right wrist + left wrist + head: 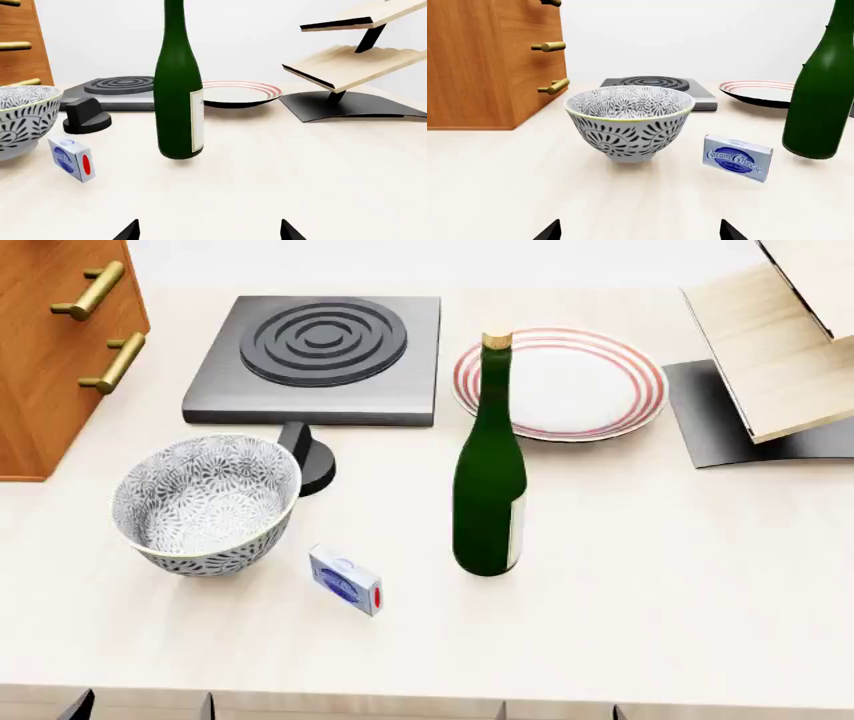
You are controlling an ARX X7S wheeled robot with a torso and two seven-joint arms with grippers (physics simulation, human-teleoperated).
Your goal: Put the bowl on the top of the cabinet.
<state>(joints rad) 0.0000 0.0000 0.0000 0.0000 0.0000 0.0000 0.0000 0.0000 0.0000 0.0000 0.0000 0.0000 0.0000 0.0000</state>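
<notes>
Both claws, left (639, 231) and right (209, 230), hover with fingers spread.

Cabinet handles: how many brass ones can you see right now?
3, stacked down the cabinet front in the left wrist view: top cut off by the frame, middle, bottom. Head view shows only two.

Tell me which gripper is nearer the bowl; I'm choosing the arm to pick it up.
Left. The left gripper faces the bowl straight on, jaws open; the right gripper faces the wine bottle, with the bowl off toward the robot's left.
</notes>
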